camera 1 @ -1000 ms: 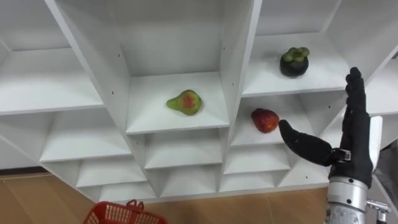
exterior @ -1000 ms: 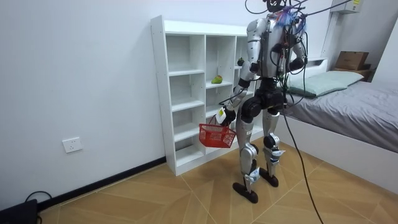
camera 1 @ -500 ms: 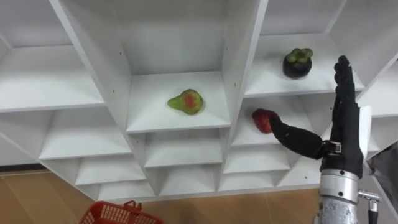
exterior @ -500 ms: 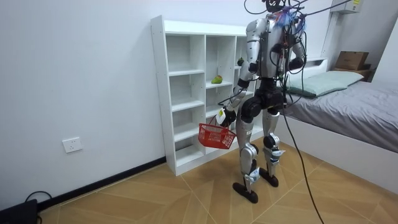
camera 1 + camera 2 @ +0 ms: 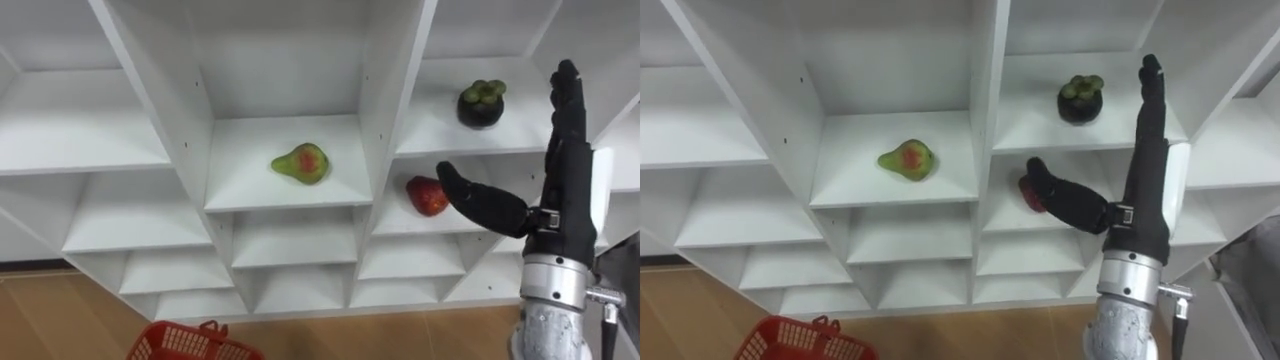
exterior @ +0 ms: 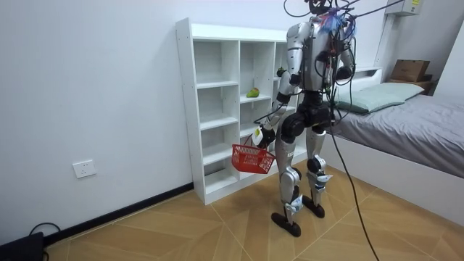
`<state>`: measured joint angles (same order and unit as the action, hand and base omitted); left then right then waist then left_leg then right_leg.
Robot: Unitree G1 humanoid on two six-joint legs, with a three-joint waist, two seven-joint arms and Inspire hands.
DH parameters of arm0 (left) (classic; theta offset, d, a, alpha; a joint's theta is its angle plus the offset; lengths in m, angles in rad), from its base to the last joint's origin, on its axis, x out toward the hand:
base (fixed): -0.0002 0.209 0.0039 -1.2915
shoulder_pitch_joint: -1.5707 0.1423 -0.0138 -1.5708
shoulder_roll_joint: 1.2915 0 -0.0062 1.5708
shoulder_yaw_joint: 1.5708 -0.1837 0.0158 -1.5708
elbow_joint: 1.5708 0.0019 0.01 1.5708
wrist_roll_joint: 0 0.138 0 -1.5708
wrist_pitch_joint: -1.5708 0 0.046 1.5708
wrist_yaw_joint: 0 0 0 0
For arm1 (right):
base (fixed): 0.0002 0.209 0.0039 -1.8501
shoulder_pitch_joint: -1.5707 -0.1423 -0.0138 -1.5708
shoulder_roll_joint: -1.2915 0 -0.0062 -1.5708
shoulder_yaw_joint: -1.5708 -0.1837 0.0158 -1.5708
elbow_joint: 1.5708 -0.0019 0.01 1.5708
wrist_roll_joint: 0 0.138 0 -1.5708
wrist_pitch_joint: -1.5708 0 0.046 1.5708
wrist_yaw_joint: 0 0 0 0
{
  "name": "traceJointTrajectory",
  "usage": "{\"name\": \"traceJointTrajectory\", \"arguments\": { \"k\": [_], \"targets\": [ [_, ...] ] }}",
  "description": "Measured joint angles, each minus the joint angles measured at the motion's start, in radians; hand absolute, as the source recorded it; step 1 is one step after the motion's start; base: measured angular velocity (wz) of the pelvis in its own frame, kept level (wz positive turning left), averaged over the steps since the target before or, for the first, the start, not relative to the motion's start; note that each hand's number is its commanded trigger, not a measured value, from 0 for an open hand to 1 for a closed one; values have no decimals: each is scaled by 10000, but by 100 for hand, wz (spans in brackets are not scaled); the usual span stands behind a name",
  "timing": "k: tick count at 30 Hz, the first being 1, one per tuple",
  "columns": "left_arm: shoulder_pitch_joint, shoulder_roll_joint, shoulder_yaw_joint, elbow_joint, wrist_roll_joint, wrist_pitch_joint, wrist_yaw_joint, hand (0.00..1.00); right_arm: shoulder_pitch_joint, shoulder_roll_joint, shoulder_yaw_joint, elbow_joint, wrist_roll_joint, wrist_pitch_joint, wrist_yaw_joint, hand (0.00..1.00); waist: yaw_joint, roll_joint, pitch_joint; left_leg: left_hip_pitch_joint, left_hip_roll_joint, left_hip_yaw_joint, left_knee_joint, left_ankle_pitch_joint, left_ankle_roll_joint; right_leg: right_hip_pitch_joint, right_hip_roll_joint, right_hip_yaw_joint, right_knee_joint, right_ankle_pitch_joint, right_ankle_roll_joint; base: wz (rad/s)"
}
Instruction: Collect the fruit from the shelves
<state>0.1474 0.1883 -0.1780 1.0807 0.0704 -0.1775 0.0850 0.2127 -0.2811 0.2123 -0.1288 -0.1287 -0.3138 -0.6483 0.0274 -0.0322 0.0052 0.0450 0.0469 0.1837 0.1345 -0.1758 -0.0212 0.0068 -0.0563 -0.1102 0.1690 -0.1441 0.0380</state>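
Room view, left hand [image 6: 259, 133]: gripping the red basket [image 6: 252, 157] by its handle, before the closet [image 6: 185, 109].
Pear [image 5: 300, 163]: middle compartment.
Red fruit [image 5: 425, 196]: next compartment rightward, just beside the thumb.
Mangosteen [image 5: 480, 102]: shelf above.
Right hand [image 5: 563, 185]: fingers straight, upright, holding nothing.

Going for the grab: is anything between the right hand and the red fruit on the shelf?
Nothing visible. The open right hand is raised before the white shelf unit's open compartment, thumb beside the small red fruit.
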Motion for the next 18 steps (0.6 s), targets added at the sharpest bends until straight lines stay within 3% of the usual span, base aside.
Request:
{"name": "traceJointTrajectory", "arguments": {
  "k": [5, 10, 18],
  "targets": [
    [-34, 109, -1, -5, -6, 57, -245, 100, -375, -15, -25, -1, -4, -3, -180, 0, -14, -68, 11, -43, 0, -38, 5, 0, 0, -20, 1, -36, -5, 0, 0, 1],
    [-17, 186, 4, -4, -14, 59, -282, 100, -384, -14, -288, 0, -353, -15, -180, 0, -116, -116, -13, -108, 0, -229, 16, 1, -1, 6, -18, -292, -9, 0, 0, 10],
    [21, 193, 180, -4, -13, 163, -276, 100, -385, -64, -533, 0, -284, -20, -131, 0, -211, -143, -32, -102, 1, -278, 26, 1, -2, 43, -20, -335, -13, 0, 0, 1]
  ]
}}
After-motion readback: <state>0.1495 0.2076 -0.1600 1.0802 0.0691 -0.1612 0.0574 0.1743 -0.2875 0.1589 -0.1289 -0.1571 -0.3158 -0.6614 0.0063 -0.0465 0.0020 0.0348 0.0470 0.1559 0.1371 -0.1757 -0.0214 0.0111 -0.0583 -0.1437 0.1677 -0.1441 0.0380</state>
